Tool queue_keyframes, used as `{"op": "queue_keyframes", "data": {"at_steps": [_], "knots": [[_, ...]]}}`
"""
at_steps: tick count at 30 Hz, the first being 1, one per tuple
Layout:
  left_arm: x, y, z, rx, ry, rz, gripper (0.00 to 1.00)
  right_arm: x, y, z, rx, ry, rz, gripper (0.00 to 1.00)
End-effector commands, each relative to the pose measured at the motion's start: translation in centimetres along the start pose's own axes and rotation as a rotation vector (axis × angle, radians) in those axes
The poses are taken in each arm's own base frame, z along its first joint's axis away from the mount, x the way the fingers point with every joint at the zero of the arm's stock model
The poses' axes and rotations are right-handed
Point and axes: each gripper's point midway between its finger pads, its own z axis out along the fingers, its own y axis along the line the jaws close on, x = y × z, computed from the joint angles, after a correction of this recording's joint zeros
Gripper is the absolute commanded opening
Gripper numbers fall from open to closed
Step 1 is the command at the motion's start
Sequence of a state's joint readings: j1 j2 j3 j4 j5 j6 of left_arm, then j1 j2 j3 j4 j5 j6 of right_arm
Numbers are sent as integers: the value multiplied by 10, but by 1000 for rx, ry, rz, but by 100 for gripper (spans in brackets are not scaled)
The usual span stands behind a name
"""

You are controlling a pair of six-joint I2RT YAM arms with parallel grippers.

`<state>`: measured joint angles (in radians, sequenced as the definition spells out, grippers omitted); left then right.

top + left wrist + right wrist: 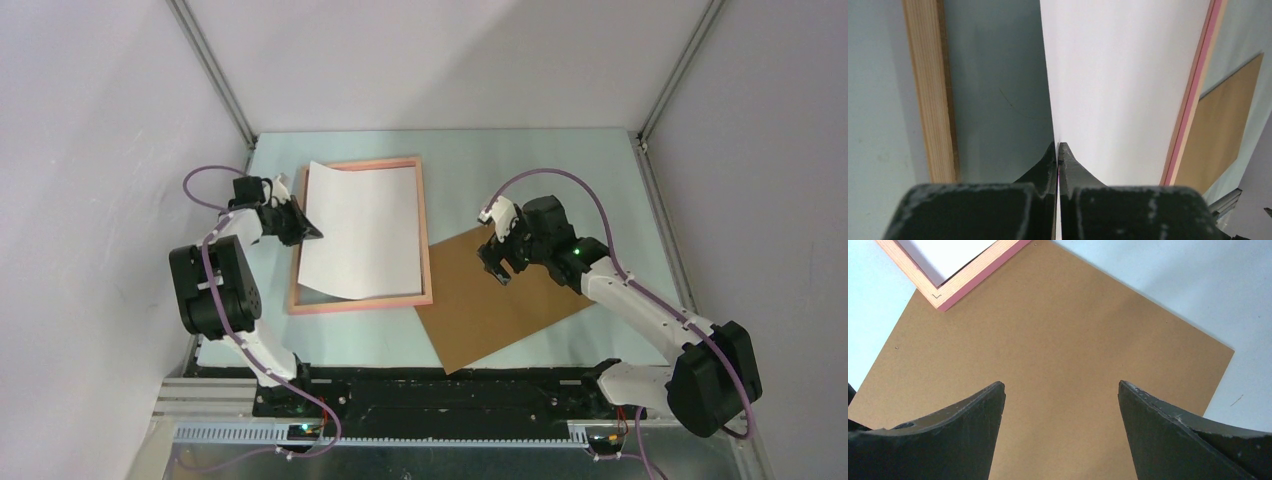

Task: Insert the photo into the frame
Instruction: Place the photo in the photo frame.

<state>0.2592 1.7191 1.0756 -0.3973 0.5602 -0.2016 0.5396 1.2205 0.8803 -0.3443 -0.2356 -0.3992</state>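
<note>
The photo [360,230] shows only its plain white side and lies over the salmon-pink frame [360,303], left of centre on the table. Its left edge is raised and pinched in my left gripper [308,228], which is shut on it. In the left wrist view the fingertips [1064,150] clamp the thin white sheet [1123,75], with the frame's wooden left rail [930,90] and pink right rail [1193,100] on either side. My right gripper [497,268] hangs open and holds nothing. In the right wrist view it [1062,387] hovers over the board, with the frame's corner [973,275] ahead.
A plain brown backing board [500,310] lies aslant right of the frame, with one corner tucked under the frame's lower right corner; it fills the right wrist view [1063,330]. Grey walls and metal posts close in the pale blue table [540,160].
</note>
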Motion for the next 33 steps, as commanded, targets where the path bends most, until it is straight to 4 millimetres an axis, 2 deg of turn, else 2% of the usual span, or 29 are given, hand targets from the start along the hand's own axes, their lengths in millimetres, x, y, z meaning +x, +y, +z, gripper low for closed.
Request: {"op": "queue_keyframes", "data": {"at_steps": [1, 21, 33], "knots": [[-23, -5, -8, -19, -79, 34, 0, -8, -2, -1, 5, -41, 1, 87], [-5, -3, -3, -18, -100, -76, 0, -6, -4, -1, 6, -38, 7, 87], [-5, 3, -9, -59, -139, -60, 0, -5, -4, -1, 6, -37, 10, 87]]}}
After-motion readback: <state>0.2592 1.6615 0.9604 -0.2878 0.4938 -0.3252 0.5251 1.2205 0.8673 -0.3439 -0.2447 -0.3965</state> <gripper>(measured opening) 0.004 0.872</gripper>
